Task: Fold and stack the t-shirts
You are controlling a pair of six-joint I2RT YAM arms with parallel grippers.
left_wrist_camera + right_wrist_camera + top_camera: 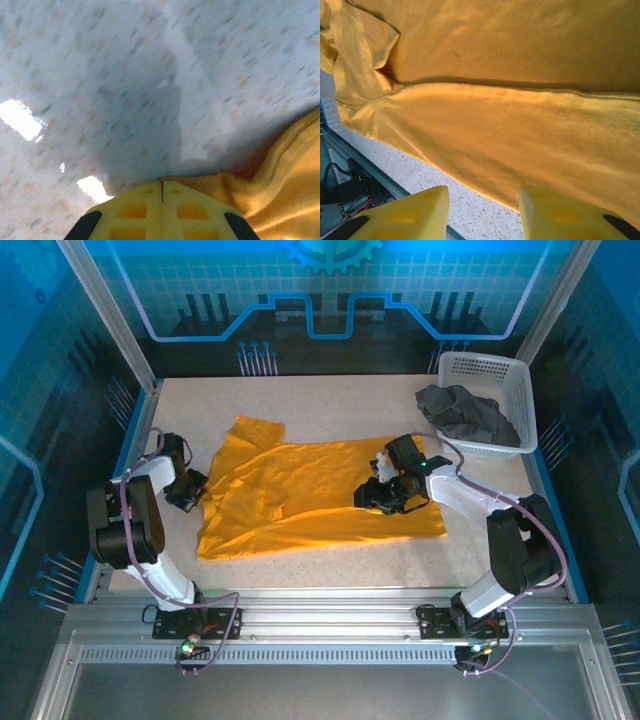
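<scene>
Orange t-shirt (310, 495) | left claw (161, 202) closed beside edge | right claw (484, 207) spread

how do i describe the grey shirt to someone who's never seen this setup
Start at the speckled table and go to its far right corner, where a white lattice basket stands. The dark grey t-shirt lies crumpled inside it, one edge hanging over the left rim. Unlike the orange t-shirt spread flat mid-table, it is dark and bunched.

Matt cloth t-shirt (300, 490), speckled tabletop (340, 405)
</scene>
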